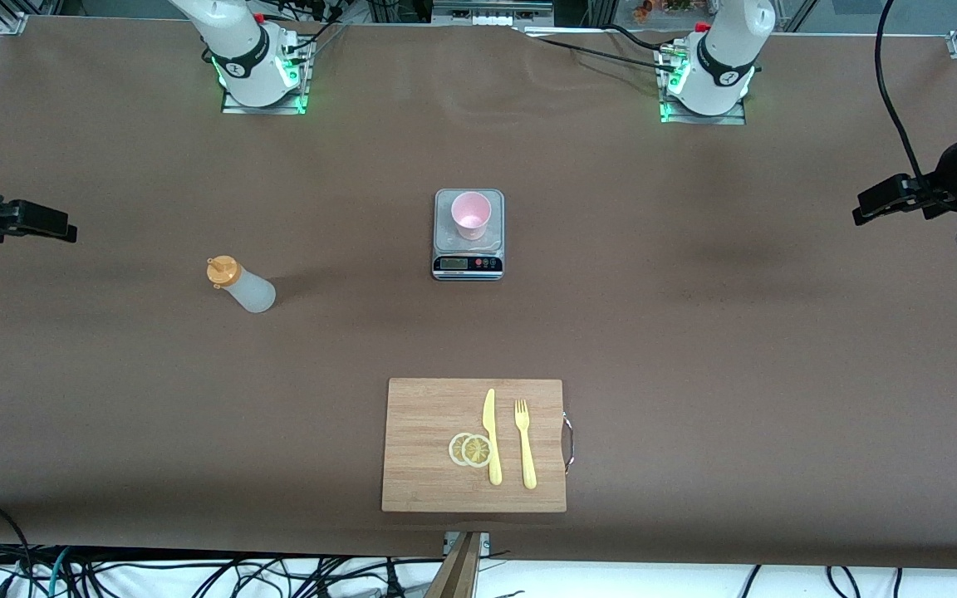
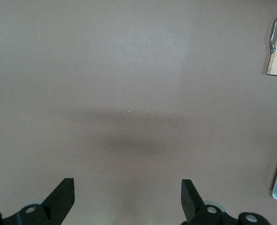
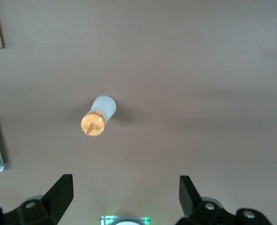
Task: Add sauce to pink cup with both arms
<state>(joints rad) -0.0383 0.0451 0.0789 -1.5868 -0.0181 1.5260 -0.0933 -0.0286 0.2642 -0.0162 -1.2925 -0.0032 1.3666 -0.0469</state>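
While both are aloft, left gripper (image 2: 127, 199) and right gripper (image 3: 126, 197) spread, empty; no legible writing.

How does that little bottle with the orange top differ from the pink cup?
The sauce bottle is frosted white with an orange cap closing it; the pink cup is pale pink and open-topped. The bottle stands on the bare table toward the right arm's end, the cup on a scale mid-table. Both stand upright, untouched and look similar in size.
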